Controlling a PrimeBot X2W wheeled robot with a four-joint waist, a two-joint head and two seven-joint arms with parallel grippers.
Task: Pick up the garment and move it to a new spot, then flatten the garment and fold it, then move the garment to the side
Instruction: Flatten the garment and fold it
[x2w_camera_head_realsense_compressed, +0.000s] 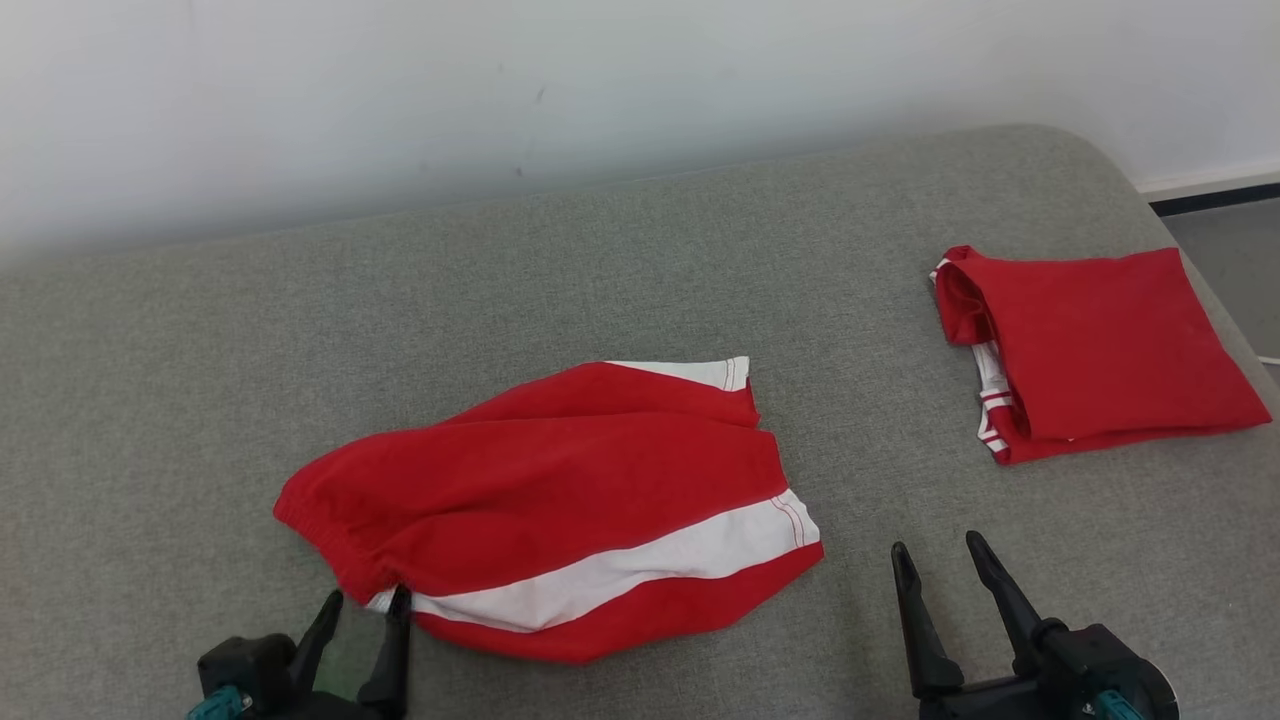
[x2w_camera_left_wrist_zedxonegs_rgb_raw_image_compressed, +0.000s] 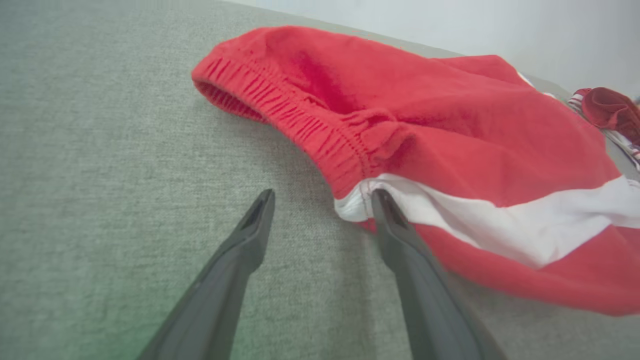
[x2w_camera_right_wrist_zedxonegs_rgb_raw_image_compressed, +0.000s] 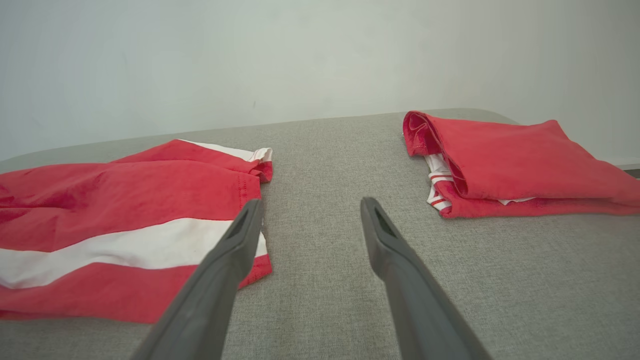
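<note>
Red shorts (x2w_camera_head_realsense_compressed: 560, 500) with white stripe lying loosely spread mid grey cushion (x2w_camera_head_realsense_compressed: 640, 260), left gripper (x2w_camera_head_realsense_compressed: 367, 596) spread wide, one finger (x2w_camera_left_wrist_zedxonegs_rgb_raw_image_compressed: 395, 235) at the waistband corner (nothing pinched), right gripper (x2w_camera_head_realsense_compressed: 937, 543) spread too, over bare cushion beside the leg hem, folded red garment (x2w_camera_head_realsense_compressed: 1100, 350) far right.

left tool (x2w_camera_head_realsense_compressed: 367, 597): lower left of head view, two long dark fingers spread apart, pointing up-frame, nothing gripped | right tool (x2w_camera_head_realsense_compressed: 938, 545): lower right, dark fingers spread, leaning up-left, empty
</note>
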